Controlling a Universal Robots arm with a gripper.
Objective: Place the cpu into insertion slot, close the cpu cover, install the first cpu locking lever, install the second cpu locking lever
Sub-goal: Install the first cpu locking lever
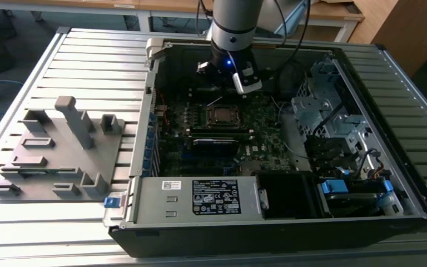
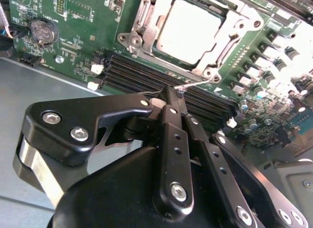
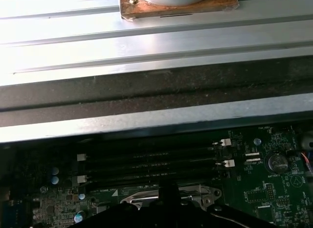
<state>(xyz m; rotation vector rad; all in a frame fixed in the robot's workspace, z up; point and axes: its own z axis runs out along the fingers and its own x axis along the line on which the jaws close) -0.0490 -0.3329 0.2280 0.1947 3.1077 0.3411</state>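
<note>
The cpu lies in the insertion slot of the green motherboard, its silver top showing. The cpu cover lies flat around it as a metal frame. A thin wire locking lever slants up from the socket's corner, and its free end sits at my black fingertips. My gripper is shut at that lever end, just beside the socket over the black memory slots. In the exterior view the gripper hangs just behind the socket, with the lever raised. The socket's metal edge also shows in the first wrist view.
The motherboard sits inside an open computer case on a slatted metal table. A grey fixture block stands at the exterior view's left. Drive cages and cables crowd the case's right side. A coin battery sits near the slots.
</note>
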